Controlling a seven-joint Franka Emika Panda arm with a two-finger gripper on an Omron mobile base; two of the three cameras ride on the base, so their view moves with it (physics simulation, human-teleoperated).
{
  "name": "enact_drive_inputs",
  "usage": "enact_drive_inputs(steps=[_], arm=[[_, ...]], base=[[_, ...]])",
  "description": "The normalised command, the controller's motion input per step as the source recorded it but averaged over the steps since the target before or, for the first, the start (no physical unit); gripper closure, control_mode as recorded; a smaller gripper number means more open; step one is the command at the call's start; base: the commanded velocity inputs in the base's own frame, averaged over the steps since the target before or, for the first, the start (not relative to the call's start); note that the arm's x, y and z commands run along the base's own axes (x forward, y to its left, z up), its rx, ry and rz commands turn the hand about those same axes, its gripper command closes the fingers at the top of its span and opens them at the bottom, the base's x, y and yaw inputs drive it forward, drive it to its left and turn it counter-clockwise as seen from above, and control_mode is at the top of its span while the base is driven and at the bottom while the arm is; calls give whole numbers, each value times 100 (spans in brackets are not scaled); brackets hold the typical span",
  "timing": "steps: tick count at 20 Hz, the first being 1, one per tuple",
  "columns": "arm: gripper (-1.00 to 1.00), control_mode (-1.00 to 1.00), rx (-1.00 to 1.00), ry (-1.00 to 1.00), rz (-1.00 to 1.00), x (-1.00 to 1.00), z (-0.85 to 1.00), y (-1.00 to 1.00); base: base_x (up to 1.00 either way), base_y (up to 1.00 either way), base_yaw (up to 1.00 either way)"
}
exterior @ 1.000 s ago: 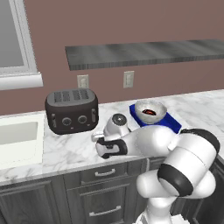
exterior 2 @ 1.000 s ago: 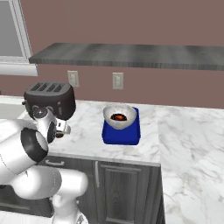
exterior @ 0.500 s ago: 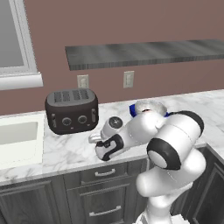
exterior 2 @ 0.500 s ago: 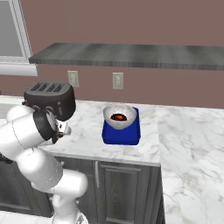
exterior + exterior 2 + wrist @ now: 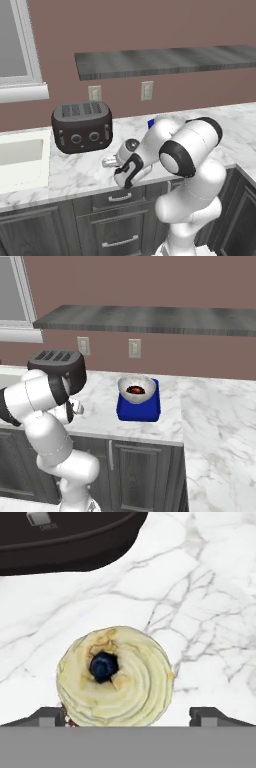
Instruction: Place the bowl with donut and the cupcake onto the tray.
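Cupcake (image 5: 115, 676): pale swirled frosting, dark blue centre.

Home kitchen, rendered. White marble-veined counter (image 5: 75, 172) runs along a brown wall, with dark grey panelled cabinets and drawers (image 5: 107, 220) below it. Black four-slot toaster (image 5: 82, 126) sits at the far side of the counter, left of centre. Pale sink basin (image 5: 17, 157) is set into the counter at far left, under a white-framed window (image 5: 20, 55). Two wall outlets (image 5: 134, 348) sit above the counter. Long grey floating shelf (image 5: 150, 320) hangs higher on the wall.
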Motion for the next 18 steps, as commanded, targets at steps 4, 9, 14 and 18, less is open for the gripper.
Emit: enact_drive_inputs(steps=[4,9,14,18], arm=[[100,-100,0,0,0,2,0,1],[100,-100,0,-1,-2,12,12,0],[100,-100,0,0,-5,8,24,0],[-100,-100,0,0,0,0,2,0]], base=[[0,0,0],[0,0,0],[0,0,0],[0,0,0]])
